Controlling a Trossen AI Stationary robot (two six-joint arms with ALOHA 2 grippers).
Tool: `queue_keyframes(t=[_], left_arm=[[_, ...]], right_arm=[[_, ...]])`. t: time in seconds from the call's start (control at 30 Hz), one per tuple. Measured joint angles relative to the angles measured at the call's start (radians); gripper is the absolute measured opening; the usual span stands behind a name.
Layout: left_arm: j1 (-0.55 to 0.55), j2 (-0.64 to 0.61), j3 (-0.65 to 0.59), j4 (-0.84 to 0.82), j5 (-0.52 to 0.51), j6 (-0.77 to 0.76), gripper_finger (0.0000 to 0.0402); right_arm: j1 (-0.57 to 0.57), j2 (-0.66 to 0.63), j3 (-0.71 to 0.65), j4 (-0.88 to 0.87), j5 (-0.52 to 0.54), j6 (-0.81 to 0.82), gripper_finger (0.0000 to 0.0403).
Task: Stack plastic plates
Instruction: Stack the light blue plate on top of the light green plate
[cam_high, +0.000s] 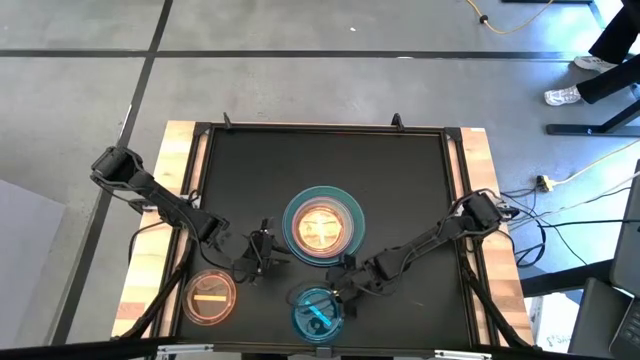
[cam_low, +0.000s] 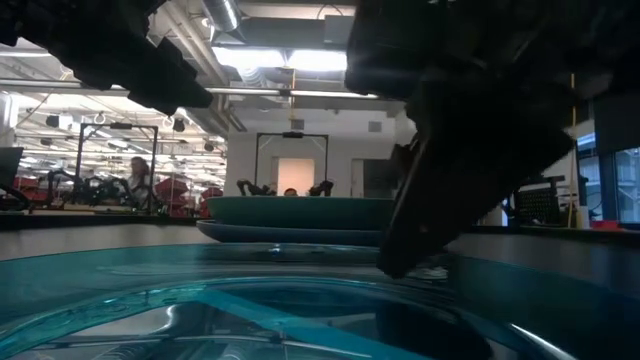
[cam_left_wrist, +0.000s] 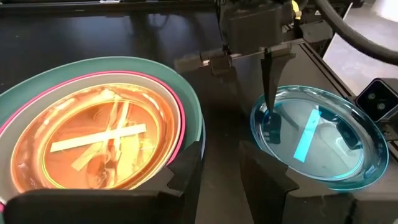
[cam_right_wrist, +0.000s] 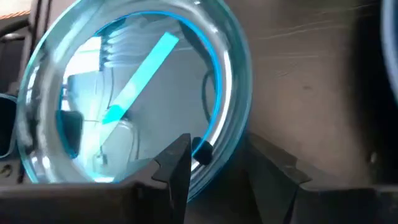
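A stack of plates (cam_high: 323, 227) rests on the black table top: teal outermost (cam_left_wrist: 186, 93), a pink rim, and translucent orange plates with pale bars on top (cam_left_wrist: 93, 143). A small cyan plate (cam_high: 317, 313) with a blue bar lies near the table's near edge. A small orange plate (cam_high: 210, 296) lies near-left. My right gripper (cam_right_wrist: 227, 165) is open at the cyan plate's rim, one finger on each side of it. My left gripper (cam_left_wrist: 221, 180) is open, raised to the left of the stack and the cyan plate, touching nothing. My right gripper comes down at the cyan plate's rim (cam_right_wrist: 208, 146) from above, slanting in from the table's right. One finger (cam_left_wrist: 272, 115) stands inside the plate and one finger (cam_right_wrist: 273, 168) outside, with a gap left beside the rim. Whether the inner fingertip touches the plate, I cannot tell.
The black mat has a raised frame (cam_high: 320, 127) along its far edge and wooden strips (cam_high: 175, 200) on both sides. Bare mat lies beyond the stack toward the far edge. Cables trail off the table's right side (cam_high: 520, 215).
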Motion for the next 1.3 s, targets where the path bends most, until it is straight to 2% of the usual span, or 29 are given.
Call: queue_keyframes(t=[0.13, 0.2, 0.43, 0.5, 0.67, 0.8, 1.1, 1.3], left_arm=[[0.0, 0.0, 0.0, 0.001, 0.0, 0.0, 0.0102], [0.0, 0.0, 0.0, 0.001, 0.0, 0.0, 0.0102], [0.0, 0.0, 0.0, 0.001, 0.0, 0.0, 0.0102], [0.0, 0.0, 0.0, 0.001, 0.0, 0.0, 0.0102], [0.0, 0.0, 0.0, 0.001, 0.001, 0.0, 0.0102], [0.0, 0.0, 0.0, 0.001, 0.002, 0.0, 0.0102], [0.0, 0.0, 0.0, 0.001, 0.002, 0.0, 0.0102], [0.0, 0.0, 0.0, 0.0, 0.002, 0.0, 0.0102]], right_arm=[[-0.007, 0.007, 0.0, 0.026, -0.024, -0.001, 0.0143], [-0.007, 0.009, 0.0, 0.025, -0.023, -0.005, 0.0128], [-0.013, 0.01, 0.0, 0.026, -0.016, -0.031, 0.0024], [-0.013, 0.01, 0.0, 0.029, -0.016, -0.037, 0.0007], [-0.013, 0.01, 0.0, 0.029, -0.011, -0.05, 0.0019], [-0.011, -0.011, 0.0, 0.009, 0.019, -0.055, 0.0007], [-0.019, -0.148, -0.001, -0.111, 0.169, -0.097, 0.0002], [-0.085, -0.24, -0.001, -0.204, 0.241, -0.114, 0.0003]])
